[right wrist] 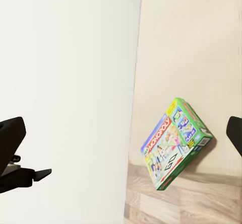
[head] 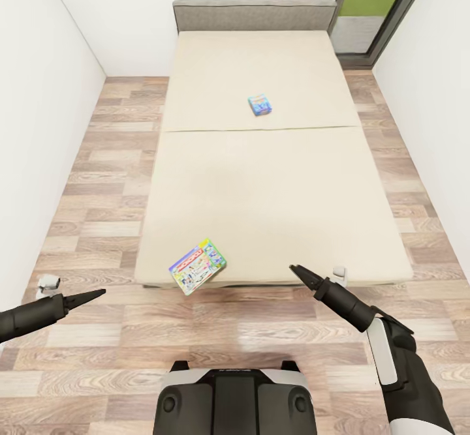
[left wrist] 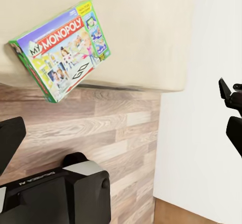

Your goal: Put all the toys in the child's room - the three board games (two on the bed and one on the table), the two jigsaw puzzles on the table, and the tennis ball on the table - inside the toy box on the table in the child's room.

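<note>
Since both arms hang low over the floor, I read the near edge of the bed (head: pixel 274 180) first. Monopoly box (head: pixel 198 266) overhangs that edge toward its left corner, tilted, long axis slanting. It lies between the pincers, somewhat nearer my left gripper (head: pixel 98 293), whose tips stand wide open; right gripper (head: pixel 295 269) likewise. Second game box (head: pixel 260 105) lies far, mid-bed.

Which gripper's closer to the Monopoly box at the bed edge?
Roughly even, left slightly nearer. Left gripper sits left of the Monopoly box, over the floor; right gripper sits to its right at the bed edge.
</note>
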### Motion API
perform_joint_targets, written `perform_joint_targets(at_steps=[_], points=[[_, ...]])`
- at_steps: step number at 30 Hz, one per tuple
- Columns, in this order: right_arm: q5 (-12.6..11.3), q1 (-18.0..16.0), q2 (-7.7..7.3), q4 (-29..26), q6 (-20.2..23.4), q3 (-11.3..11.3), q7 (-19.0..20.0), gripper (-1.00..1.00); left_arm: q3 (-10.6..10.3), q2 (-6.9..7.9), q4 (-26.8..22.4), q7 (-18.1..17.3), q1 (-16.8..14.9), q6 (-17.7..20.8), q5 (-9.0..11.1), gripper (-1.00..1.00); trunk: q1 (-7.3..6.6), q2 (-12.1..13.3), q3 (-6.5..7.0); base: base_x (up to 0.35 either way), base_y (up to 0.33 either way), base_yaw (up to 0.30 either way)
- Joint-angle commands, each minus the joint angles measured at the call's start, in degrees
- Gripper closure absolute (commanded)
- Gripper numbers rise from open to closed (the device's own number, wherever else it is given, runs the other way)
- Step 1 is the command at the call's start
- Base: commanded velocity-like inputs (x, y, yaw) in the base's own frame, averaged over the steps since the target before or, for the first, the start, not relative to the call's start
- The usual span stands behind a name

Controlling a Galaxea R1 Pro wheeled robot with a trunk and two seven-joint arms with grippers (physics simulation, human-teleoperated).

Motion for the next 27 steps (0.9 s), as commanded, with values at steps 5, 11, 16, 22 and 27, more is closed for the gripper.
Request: perform_joint_targets(at_steps=[5, 11, 16, 22, 27], points=[[-0.2, 0.0, 0.00, 0.1, 0.2, -0.1, 0.2, -1.00, 0.0, -0.53, 0.0, -0.2, 0.0, 0.6, 0.0, -1.00, 0.03, -0.1, -0.05, 0.000, -0.292, 0.003], [-0.3, 0.0, 0.05, 0.1, 0.1, -0.1, 0.2, -1.00, 0.0, -0.67, 0.0, -0.1, 0.0, 0.6, -0.1, -1.00, 0.03, -0.1, -0.05, 0.000, -0.303, 0.000], [-0.3, 0.0, 0.07, 0.1, 0.1, -0.1, 0.2, -1.00, 0.0, -0.66, 0.0, -0.1, 0.0, 0.6, -0.1, -1.00, 0.03, -0.1, -0.05, 0.014, -0.275, 0.000], [-0.2, 0.0, 0.07, 0.1, 0.1, 0.0, 0.1, -1.00, 0.1, -0.63, 0.0, -0.2, 0.0, 0.6, -0.1, -1.00, 0.03, -0.1, -0.05, 0.021, -0.078, 0.000], [-0.2, 0.0, 0.07, 0.1, 0.1, 0.0, 0.1, -1.00, 0.1, -0.61, 0.0, -0.1, 0.0, 0.7, -0.1, -1.00, 0.03, -0.1, -0.05, -0.169, 0.082, 0.000]])
